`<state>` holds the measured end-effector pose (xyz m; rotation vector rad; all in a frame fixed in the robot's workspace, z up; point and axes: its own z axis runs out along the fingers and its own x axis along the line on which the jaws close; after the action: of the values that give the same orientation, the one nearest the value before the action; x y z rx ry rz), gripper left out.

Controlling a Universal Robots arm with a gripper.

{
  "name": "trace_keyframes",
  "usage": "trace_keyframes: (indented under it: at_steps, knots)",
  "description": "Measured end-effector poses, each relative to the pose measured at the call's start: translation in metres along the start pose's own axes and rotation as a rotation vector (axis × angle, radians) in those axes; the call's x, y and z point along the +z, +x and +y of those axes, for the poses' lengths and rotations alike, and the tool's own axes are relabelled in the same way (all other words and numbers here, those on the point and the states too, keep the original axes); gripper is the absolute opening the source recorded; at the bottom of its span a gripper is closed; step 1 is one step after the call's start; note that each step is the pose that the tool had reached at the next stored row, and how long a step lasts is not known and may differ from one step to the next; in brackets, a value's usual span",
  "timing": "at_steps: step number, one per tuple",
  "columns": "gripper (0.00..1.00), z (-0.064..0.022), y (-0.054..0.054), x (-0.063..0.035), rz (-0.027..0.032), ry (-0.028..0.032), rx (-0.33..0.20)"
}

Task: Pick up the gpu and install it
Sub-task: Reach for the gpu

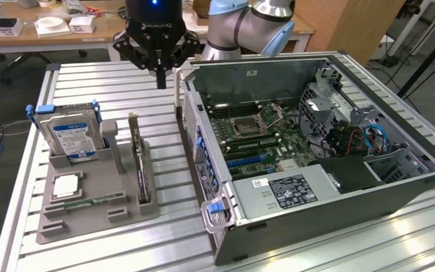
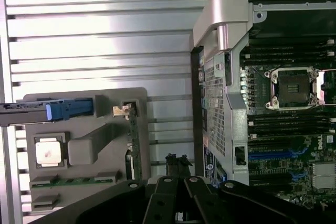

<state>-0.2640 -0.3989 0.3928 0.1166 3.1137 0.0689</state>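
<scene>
In the exterior view, the gripper hangs empty, claw pinched shut, above the table between the gray holder and the open computer case. The gpu stands on edge in the holder's slot, its top edge exposed with free room above. In the wrist view, the gpu appears edge-on, seemingly untouched. Bare slats separate the holder from the case wall.

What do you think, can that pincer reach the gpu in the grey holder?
Probably yes: the gpu stands on edge in the holder, top edge bare, and the shut pincer hangs higher up, nothing between.
</scene>
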Motion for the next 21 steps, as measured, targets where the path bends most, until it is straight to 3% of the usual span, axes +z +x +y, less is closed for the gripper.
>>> trace_keyframes:
  at_steps: [21]
  knots:
    - [0.11, -0.0015, 0.02, -0.0005, 0.0, 0.0, 0.0]
